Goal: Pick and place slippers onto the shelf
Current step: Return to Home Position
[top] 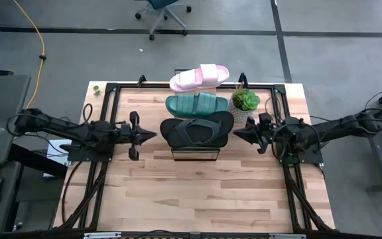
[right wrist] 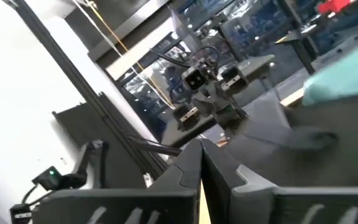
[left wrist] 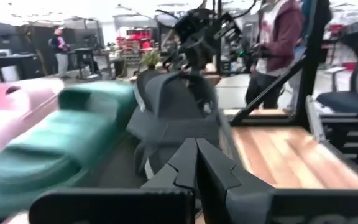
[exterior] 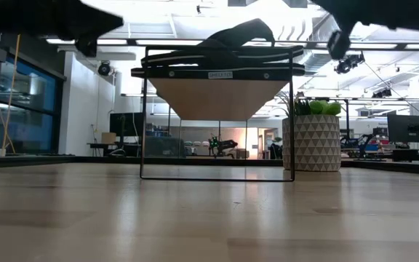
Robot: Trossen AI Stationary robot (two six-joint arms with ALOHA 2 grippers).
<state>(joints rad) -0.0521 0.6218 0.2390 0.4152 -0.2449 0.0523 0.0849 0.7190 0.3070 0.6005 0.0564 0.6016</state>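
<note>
Left gripper (top: 152, 135) and right gripper (top: 237, 135), both clenched empty, flank the shelf (top: 194, 155) above the counter (top: 178, 192); pink slide (top: 199, 77), green slide (top: 196, 103) and flip-flop (top: 197, 130) lie along its top. Low view: only the flip-flop shows on the shelf, grippers cut off above. Wrist views: much blur, fingers (left wrist: 182, 165) pressed together.

Three slippers (top: 196, 104) atop shelf (top: 194, 154)

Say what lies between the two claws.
The black flip-flop, lying on the shelf, sits between the left claw and right claw; the high view shows it.
</note>
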